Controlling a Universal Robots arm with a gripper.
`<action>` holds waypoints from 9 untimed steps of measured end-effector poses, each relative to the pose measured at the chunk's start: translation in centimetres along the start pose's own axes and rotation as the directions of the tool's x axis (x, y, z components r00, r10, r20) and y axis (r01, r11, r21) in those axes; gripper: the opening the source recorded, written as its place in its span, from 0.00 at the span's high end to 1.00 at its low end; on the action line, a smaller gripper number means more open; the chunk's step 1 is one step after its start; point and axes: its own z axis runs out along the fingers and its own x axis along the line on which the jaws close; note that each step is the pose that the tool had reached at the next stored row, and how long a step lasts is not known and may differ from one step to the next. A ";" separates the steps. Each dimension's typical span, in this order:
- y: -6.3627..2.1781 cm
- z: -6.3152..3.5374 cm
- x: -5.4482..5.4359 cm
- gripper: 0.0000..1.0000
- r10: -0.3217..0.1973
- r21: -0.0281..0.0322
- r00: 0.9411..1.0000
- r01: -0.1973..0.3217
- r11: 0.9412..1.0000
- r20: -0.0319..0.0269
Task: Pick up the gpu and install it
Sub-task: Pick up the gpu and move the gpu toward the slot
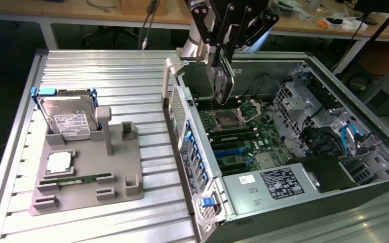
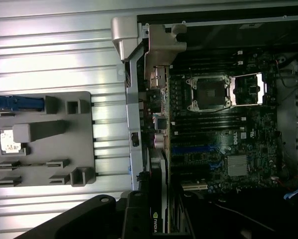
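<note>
On the slatted metal table [image 1: 107,71], an open computer case [image 1: 181,109] is being supported on its side at the exterior view's right, with its interior facing upward. Inside it, the motherboard [image 1: 238,147] is being presented flat, with the processor socket [image 1: 223,120] toward the far end. At the exterior view's left, beside the case, a grey parts holder [image 1: 123,167] is being carried by the table.

Above the case, the gripper [image 1: 227,48] is being held over the far part of the motherboard. The gpu [image 1: 222,81] is being pinched between the fingers by its upper end and is being suspended on edge, nearly upright, with its lower end over the socket area. Whether that end is already below the case rim cannot be told. In the wrist view, a green logo is being displayed on the card's edge.

On the holder, a hard drive [image 1: 69,119] is being propped upright at the far end, a square processor chip [image 1: 59,161] is being seated near the middle, and a narrow RAM stick [image 1: 69,180] is being cradled on its long edge toward the near edge.
</note>
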 end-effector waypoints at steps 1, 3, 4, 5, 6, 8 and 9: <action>0.01 0.00 -0.1 0.73 0.000 0.000 1.000 0.000 1.000 0.000; 0.01 0.00 -0.2 0.73 0.000 0.000 1.000 0.000 1.000 0.000; 0.02 0.00 -0.2 0.73 0.000 0.000 1.000 0.000 1.000 0.000; 0.02 0.00 -0.3 0.73 0.000 0.000 1.000 0.000 1.000 0.000; 0.02 0.00 -0.3 0.73 0.000 0.000 1.000 0.000 1.000 0.000; 0.03 0.00 -0.4 0.73 0.000 0.000 1.000 0.000 1.000 0.000; 0.03 0.00 -0.5 0.73 0.000 0.000 1.000 0.000 1.000 0.000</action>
